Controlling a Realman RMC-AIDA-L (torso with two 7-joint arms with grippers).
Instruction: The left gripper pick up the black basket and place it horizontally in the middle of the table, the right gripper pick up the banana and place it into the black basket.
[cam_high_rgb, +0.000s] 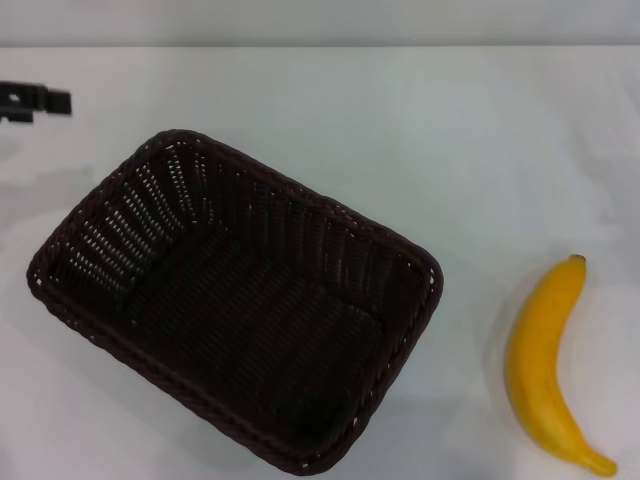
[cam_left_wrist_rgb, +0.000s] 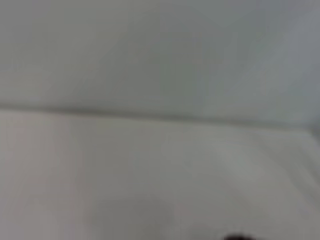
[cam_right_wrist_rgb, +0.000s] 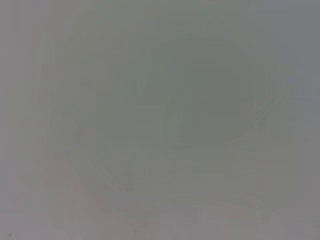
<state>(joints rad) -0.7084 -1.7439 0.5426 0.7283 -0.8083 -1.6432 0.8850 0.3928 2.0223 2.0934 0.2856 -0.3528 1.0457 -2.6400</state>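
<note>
White table (cam_high_rgb: 330, 110) fills the room's working area, w/ a pale wall strip at the far edge. From where I stand only one bit of robot shows: the left gripper (cam_high_rgb: 30, 102), a slim black piece poking in at the far left edge of the head view, holding nothing. Can't tell how far apart its fingers are; too little of it shows. Right gripper isn't in sight at all, and both wrist views give nothing but pale blur.

Black basket (cam_high_rgb: 235, 300) lies nearer the robot than that gripper and off toward the right of it, apart from it, not touching. It sits skewed, long side running diagonally, so it's not yet squared up horizontally. Banana (cam_high_rgb: 547, 375) is well beyond the basket on the far side from the left gripper, lying on the table, stem tip pointing away from the robot, clear of the basket.

Handling guess: basket looks light and stiff, woven w/ open sides, so it'll likely pivot if pinched at one end. Best hold is prob. the braided rim on the corner closest to the gripper, one finger inside the wall, one outside. Banana looks smooth and bruisable; take it mid-body, across the curve, w/ gentle squeeze.
</note>
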